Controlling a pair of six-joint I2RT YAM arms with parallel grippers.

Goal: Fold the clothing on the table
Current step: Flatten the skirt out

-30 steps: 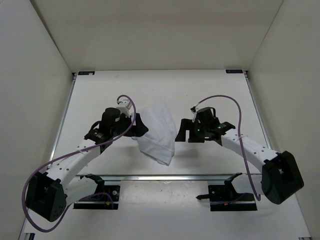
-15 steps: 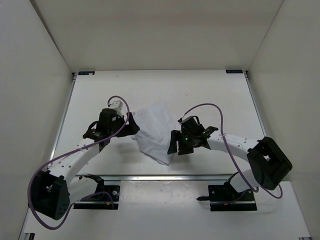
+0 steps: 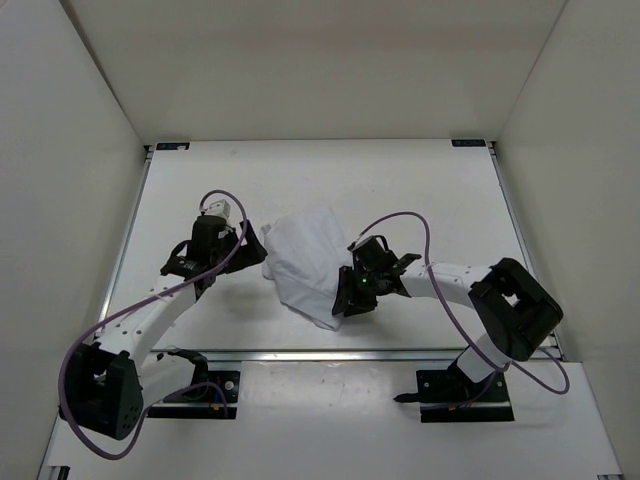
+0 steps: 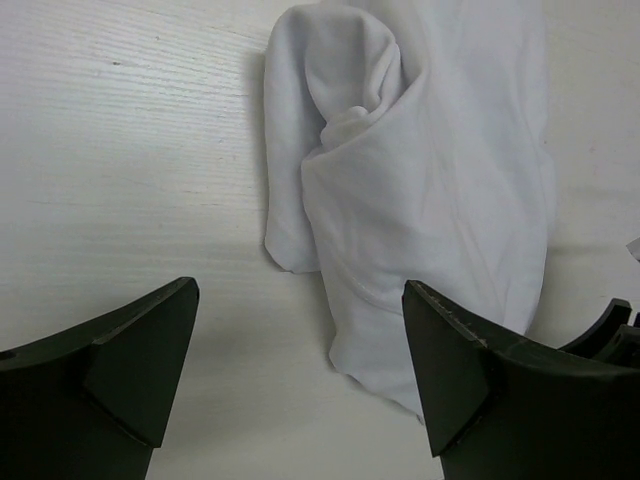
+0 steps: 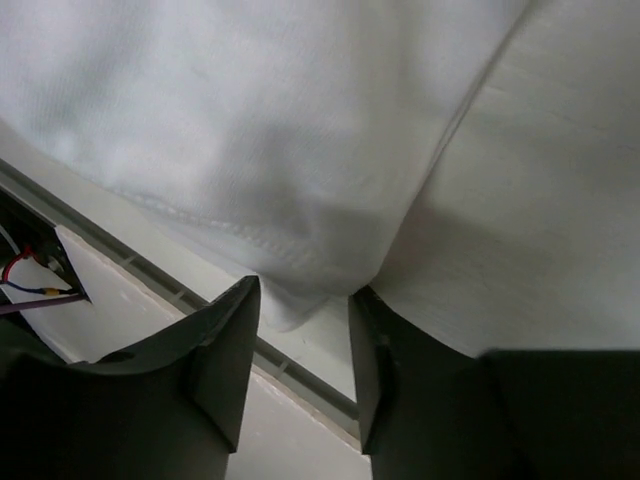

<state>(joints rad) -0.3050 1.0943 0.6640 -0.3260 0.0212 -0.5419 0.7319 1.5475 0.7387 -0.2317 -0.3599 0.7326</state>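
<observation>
Light, limp clothing likely pinches best at its near hem, straddled by the half-spread right claw; left claw spread wide.

Wrinkled white clothing — loosely bunched — at mid white table

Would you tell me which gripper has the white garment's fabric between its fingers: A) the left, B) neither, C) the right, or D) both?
C: the right gripper has a hemmed fold of the clothing between its fingers; the left gripper is open, holding nothing.
</observation>
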